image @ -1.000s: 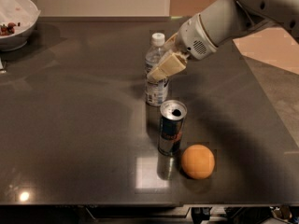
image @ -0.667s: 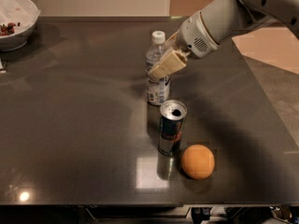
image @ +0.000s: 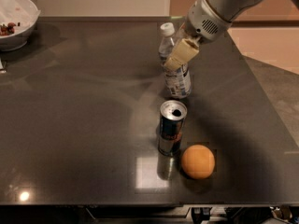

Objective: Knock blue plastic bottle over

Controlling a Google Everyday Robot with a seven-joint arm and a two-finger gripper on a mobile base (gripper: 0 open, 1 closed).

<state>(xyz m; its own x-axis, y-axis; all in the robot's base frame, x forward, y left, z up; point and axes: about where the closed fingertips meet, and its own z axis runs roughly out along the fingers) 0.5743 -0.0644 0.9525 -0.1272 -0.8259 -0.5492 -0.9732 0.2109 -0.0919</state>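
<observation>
The blue plastic bottle (image: 178, 80), clear bluish with a white cap and a pale label, stands near the middle of the dark table (image: 84, 125). It leans, with its cap tipped up and to the left. My gripper (image: 181, 54) comes in from the upper right and lies against the bottle's upper body, covering part of it. A silver drink can (image: 171, 126) stands upright just in front of the bottle.
An orange (image: 198, 161) lies to the right of the can, near the table's front edge. A white bowl (image: 15, 20) with some food sits at the far left corner. The table's right edge runs beyond the arm.
My gripper has moved right and slightly back. The bottle has shifted right with it and now leans instead of standing straight. The can and the orange have not moved.
</observation>
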